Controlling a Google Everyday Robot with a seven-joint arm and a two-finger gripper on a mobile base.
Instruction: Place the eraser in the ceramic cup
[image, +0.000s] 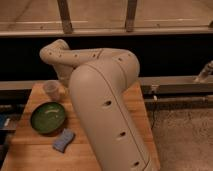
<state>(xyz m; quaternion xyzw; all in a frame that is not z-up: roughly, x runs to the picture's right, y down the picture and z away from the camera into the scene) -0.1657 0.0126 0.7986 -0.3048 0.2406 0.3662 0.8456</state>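
Behind arm (107, 105): jaws, eraser hidden; ceramic cup (51, 89) beside.

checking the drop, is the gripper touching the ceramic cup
Cannot tell: the camera view hides the gripper behind the arm next to the ceramic cup; neither contact nor gap shows.

Dim, warm light here. Light wooden desk (22, 147) sits against a grey rail (175, 82), with a black wall band (170, 55) behind. Two metal posts (64, 15) stand up top, and there's speckled grey floor (185, 135) on the right. The pincer is out of view.
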